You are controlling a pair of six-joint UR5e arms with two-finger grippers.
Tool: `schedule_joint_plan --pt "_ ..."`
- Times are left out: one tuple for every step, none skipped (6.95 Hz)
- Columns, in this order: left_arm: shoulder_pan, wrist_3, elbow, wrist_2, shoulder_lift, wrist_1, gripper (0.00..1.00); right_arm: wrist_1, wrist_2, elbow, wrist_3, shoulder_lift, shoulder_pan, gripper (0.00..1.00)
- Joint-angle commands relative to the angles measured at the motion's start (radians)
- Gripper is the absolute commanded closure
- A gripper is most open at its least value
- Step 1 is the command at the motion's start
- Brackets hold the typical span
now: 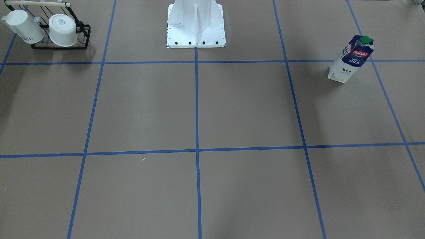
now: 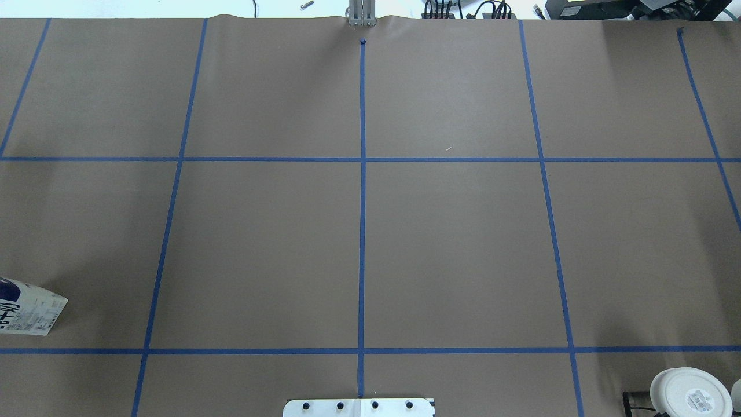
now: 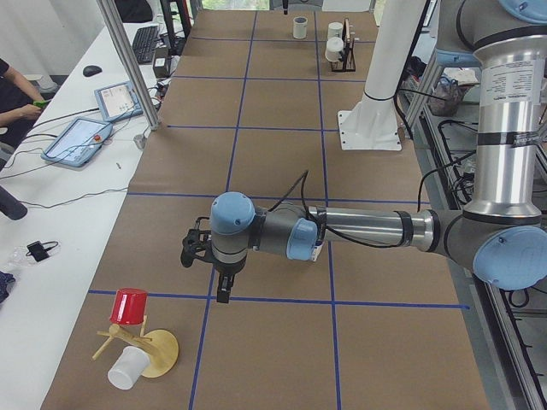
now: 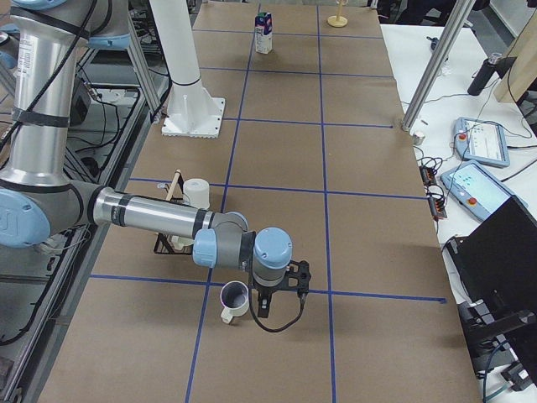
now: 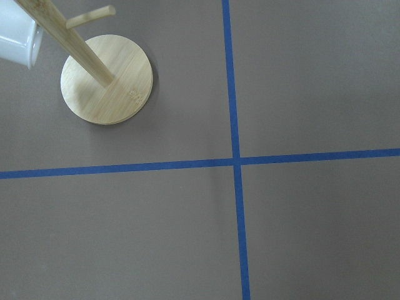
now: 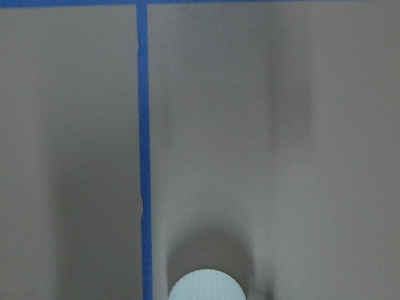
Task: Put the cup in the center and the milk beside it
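Note:
The cup [image 4: 234,300], a small white mug with a dark inside, stands on the brown paper at the table's right end; it shows far off in the exterior left view [image 3: 299,27]. My right gripper [image 4: 261,309] points down just beside it; I cannot tell whether it is open or shut. A blurred white round shape [image 6: 206,287] lies at the right wrist view's bottom edge. The milk [image 1: 351,58] stands upright on my left side [image 2: 26,313]. My left gripper [image 3: 222,295] hangs over the table's left end; its state cannot be told. The center [image 1: 197,150] is bare [image 2: 362,159].
A black wire rack [image 1: 59,44] holds a lettered white mug [image 1: 23,26] and a wider white cup [image 1: 63,30] on my right side. A wooden mug tree [image 3: 145,346] with a red cup [image 3: 130,306] and a white cup [image 3: 128,367] stands at the left end. My base plate [image 1: 196,39] sits behind.

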State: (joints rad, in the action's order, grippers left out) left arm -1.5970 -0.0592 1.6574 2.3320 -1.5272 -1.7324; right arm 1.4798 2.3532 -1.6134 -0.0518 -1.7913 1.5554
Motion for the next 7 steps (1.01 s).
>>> schedule_joint_plan --pt "0.0 -0.001 0.002 0.001 0.001 -0.003 0.02 -0.003 0.003 0.019 -0.143 -0.054 0.0 0.0" --pt "0.0 -0.001 0.002 0.001 0.001 -0.003 0.02 -0.004 0.005 0.039 -0.202 -0.065 0.0 0.0" --pt "0.0 -0.001 0.004 0.004 -0.001 -0.003 0.02 -0.003 0.011 0.05 -0.213 -0.072 0.0 0.0" --pt "0.0 -0.001 0.002 0.024 -0.002 -0.004 0.02 -0.004 0.011 0.064 -0.233 -0.072 -0.001 0.0" --pt "0.0 -0.001 0.002 0.024 -0.005 -0.004 0.02 -0.006 0.012 0.097 -0.234 -0.066 -0.001 0.0" --pt "0.0 -0.001 0.002 0.03 -0.005 -0.004 0.02 -0.006 0.024 0.099 -0.234 -0.063 -0.003 0.0" --pt "0.0 -0.001 0.002 0.03 -0.008 -0.004 0.02 -0.006 0.029 0.105 -0.227 -0.062 -0.006 0.02"
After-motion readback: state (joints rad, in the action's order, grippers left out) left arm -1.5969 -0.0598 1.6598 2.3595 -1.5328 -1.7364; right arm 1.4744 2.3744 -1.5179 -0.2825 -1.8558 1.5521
